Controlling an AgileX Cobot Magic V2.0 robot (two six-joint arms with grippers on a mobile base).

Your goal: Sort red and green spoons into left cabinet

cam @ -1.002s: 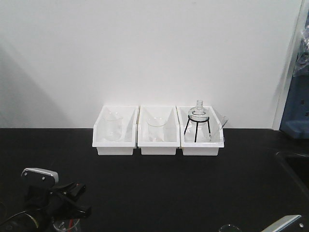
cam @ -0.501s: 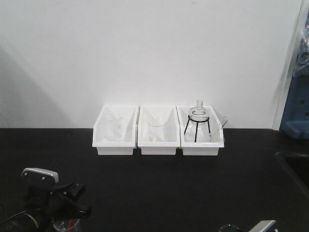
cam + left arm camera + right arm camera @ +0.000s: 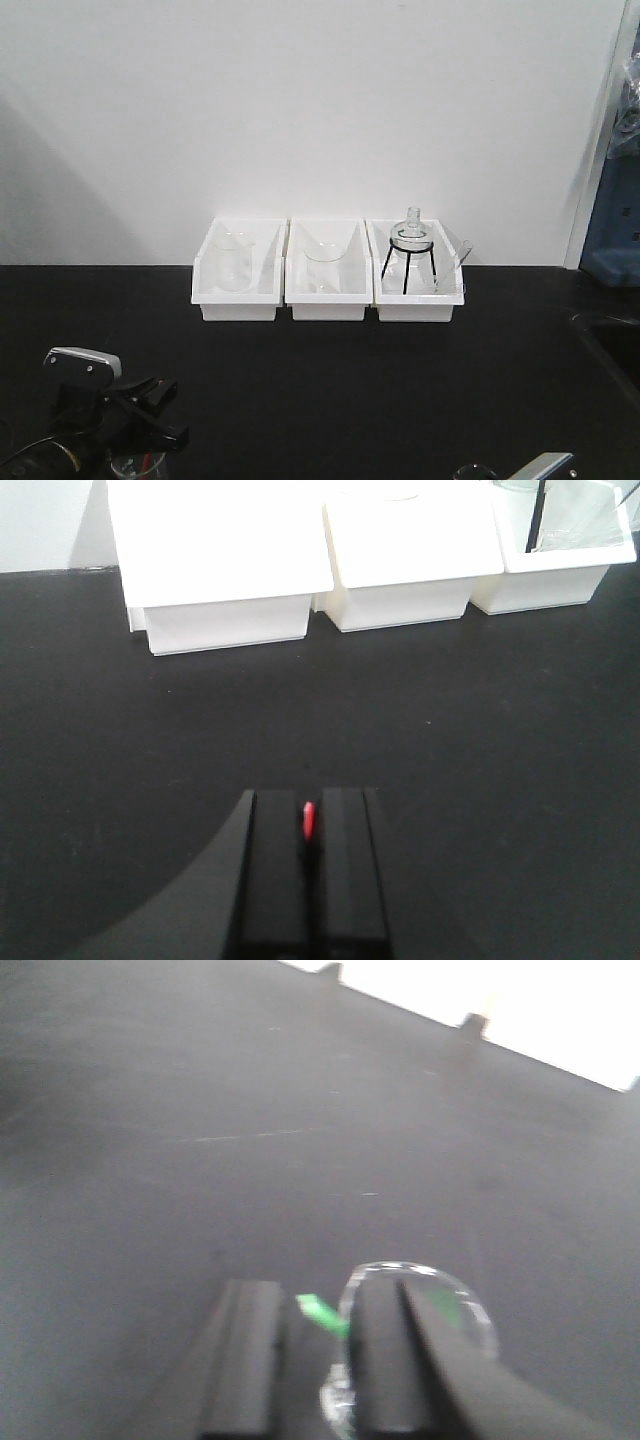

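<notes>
My left pincer (image 3: pixel 313 800) stays clamped on the red spoon (image 3: pixel 308 822) while my right pincer (image 3: pixel 318 1295), jaws apart, has slid around the green spoon (image 3: pixel 322 1316), ready to grasp.

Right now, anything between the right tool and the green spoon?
Nothing visible. The green spoon shows in the gap between the right tool fingers, beside the rim of a clear glass vessel. The view is blurred, so contact cannot be told.

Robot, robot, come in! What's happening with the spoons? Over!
Left gripper shut on red spoon. Right gripper open, green spoon between jaws, at a glass beaker. Cabinet in view, leftmost of three white bins ahead.
</notes>
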